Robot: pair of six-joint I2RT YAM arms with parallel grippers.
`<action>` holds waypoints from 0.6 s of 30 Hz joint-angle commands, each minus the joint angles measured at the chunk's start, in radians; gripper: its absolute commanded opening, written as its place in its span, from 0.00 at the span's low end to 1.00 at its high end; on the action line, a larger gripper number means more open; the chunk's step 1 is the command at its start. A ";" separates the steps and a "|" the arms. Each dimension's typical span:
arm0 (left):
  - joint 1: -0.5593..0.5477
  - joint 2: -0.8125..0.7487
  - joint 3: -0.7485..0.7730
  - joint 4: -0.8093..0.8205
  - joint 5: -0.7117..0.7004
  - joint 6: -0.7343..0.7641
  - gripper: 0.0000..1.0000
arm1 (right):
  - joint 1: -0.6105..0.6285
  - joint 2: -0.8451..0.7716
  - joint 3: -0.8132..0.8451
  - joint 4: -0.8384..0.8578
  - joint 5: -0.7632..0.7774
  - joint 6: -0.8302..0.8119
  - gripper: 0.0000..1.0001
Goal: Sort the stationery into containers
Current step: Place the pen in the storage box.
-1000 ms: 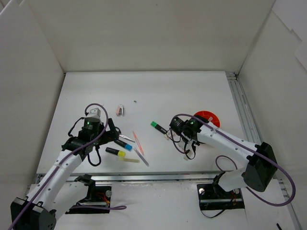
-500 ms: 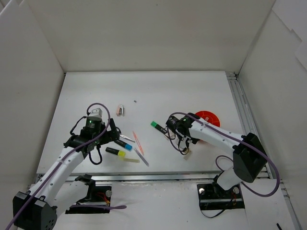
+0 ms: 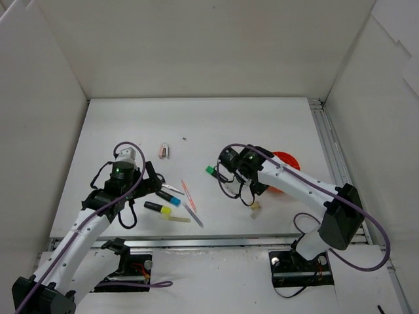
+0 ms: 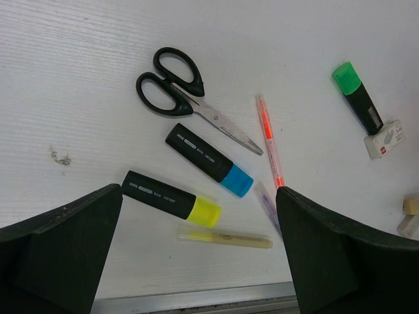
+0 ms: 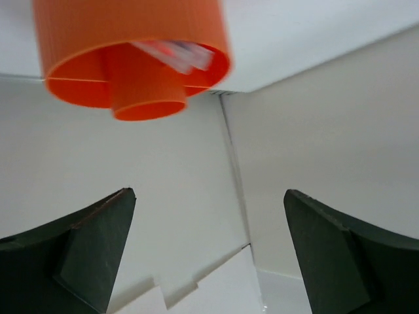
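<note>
Orange plastic fills the top of your right wrist view: the pot sits beyond the tips of your right gripper. It is blurred, with a round inner tube and some pale and red sticks in the ring around it. Your right fingers stand wide apart with nothing between them, so that tool is released. From above, the pot is partly hidden behind your right forearm. A beige eraser lies on the table on the near side of that arm.

Your left gripper is spread wide too and grasps nothing. It hangs over the pile. Just past its fingertips lie a yellow-tipped highlighter and a blue-tipped highlighter, side by side and apart. Each black barrel carries a line of white print, too small to read. Beyond them are black-handled scissors, blades pointing toward your right finger. A pale yellow pen lies nearest the wrist. An orange pen runs away from the right fingertip, and a grey pen lies just beside its near end. Farther right of the tool is a green-tipped highlighter, its black end just beside a white eraser whose sleeve print you cannot read. In the top view a pinkish clip lies beyond the left gripper, apart from the rest.
</note>
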 commanded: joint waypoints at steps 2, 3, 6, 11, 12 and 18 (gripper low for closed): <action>0.008 -0.042 0.050 0.014 -0.007 0.028 1.00 | 0.034 -0.027 0.213 0.040 -0.229 0.049 0.98; 0.008 -0.047 0.047 0.014 0.001 0.029 0.99 | 0.039 -0.027 0.274 0.072 -0.300 0.111 0.98; 0.008 -0.065 0.036 0.027 0.007 0.029 1.00 | 0.055 -0.027 0.380 0.220 -0.382 0.216 0.98; 0.008 -0.088 0.039 0.040 0.018 0.034 0.99 | 0.046 0.031 0.584 0.395 -0.438 0.682 0.98; 0.008 -0.096 0.035 0.063 0.034 0.040 0.99 | 0.037 0.034 0.589 0.421 -0.412 0.860 0.98; 0.008 -0.162 -0.015 0.098 0.047 0.042 1.00 | -0.001 0.017 0.428 0.563 -0.450 1.367 0.98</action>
